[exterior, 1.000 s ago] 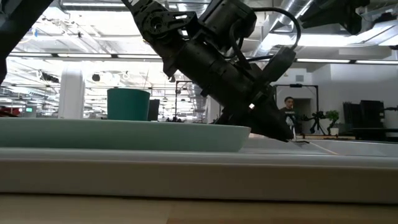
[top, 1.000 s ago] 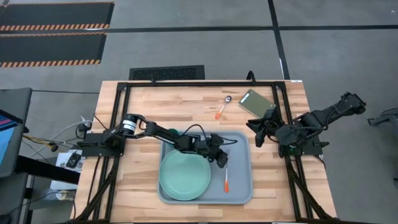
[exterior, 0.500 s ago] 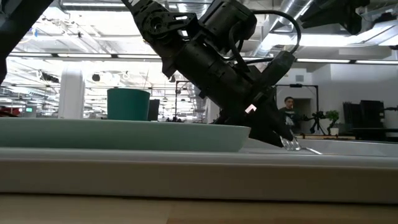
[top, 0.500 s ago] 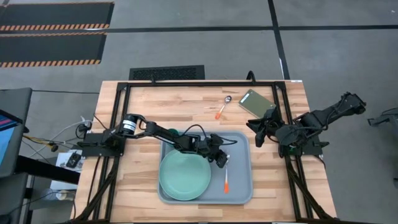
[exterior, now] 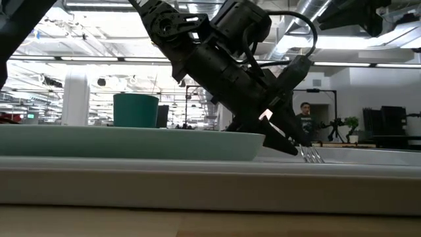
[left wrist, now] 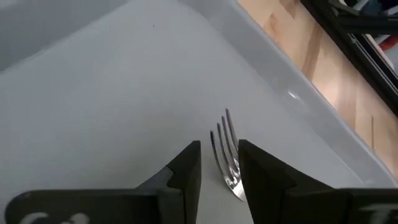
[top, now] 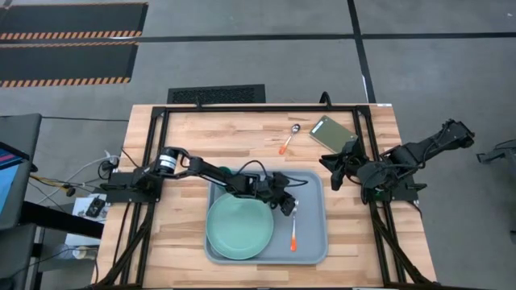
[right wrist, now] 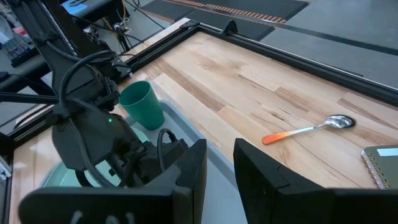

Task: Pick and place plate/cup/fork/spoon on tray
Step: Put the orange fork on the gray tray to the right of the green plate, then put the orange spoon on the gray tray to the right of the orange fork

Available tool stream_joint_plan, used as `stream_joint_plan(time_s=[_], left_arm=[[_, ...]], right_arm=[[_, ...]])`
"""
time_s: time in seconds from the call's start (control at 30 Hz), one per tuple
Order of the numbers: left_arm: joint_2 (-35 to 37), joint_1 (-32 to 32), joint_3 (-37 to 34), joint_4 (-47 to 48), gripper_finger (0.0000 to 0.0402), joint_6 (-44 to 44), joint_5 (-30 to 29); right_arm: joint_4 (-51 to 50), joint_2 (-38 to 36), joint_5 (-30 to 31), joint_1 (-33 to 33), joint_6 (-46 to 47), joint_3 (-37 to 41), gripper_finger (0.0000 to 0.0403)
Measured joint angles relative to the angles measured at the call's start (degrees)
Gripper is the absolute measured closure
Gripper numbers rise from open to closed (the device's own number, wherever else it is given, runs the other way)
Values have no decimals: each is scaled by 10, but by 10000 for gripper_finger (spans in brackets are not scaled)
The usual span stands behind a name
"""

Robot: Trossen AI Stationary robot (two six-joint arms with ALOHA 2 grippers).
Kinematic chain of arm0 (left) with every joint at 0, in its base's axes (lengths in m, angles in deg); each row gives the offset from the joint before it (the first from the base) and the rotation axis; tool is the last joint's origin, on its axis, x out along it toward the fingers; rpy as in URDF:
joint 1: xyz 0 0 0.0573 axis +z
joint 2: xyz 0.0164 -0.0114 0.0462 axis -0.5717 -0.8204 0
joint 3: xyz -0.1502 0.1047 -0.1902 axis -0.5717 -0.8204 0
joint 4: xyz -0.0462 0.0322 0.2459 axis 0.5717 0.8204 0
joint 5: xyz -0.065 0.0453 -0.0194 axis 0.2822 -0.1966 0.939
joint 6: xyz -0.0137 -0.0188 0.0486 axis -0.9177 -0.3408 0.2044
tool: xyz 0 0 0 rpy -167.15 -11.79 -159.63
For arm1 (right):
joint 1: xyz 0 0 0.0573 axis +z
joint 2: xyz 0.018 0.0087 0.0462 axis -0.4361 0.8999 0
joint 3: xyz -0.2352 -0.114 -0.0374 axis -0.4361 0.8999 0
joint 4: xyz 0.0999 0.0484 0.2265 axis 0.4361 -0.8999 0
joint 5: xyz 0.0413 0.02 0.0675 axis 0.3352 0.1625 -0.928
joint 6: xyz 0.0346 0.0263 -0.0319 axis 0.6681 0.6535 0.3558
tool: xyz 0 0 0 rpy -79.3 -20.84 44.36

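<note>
I see the L arm reaching from the table's left edge across the tray [top: 316,246], which sits at the near edge of the table [top: 185,153], roughly mid-width. Plate [top: 238,229] fills the tray's left half, flat, its rim near the tray's near-left corner. Cup [top: 228,173] stands upright at the tray's far-left corner, mostly hidden under the arm in the high view; clear in the right wrist view [right wrist: 142,104], just behind the arm.

L gripper [top: 288,207] is low over the tray's right half, just right of the plate. Fingers [left wrist: 189,174] sit a narrow gap apart w/ the fork's tines between them; I can't tell if they actually pinch the metal. Fork [top: 294,225] lies on the tray floor, tines [left wrist: 226,147] toward the far edge, orange handle toward the near edge, parallel to the tray's right rim. Low view shows the tines [exterior: 310,154] poking out past the gripper tip, at floor level.

Spoon [top: 289,138] lies on bare wood near the table's far edge, right of centre, bowl toward the far edge. Just right of it, a small green notepad [top: 334,131], not touching.

R gripper [top: 332,172] waits off the tray's far-right corner, by the table's right edge; fingers [right wrist: 194,171] a little apart, holding nothing.
</note>
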Motion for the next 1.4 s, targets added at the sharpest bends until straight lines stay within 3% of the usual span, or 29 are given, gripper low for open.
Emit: stream_joint_plan(time_s=[0.57,1.0,1.4], left_arm=[[5,33,0,-9,310,15,35],[21,42,0,-20,310,59,-3],[103,72,2,-42,310,168,-6]], right_arm=[[-2,0,0,0,-4,0,296],[-3,0,-2,0,-1,0,296],[-11,0,-2,0,29,0,296]])
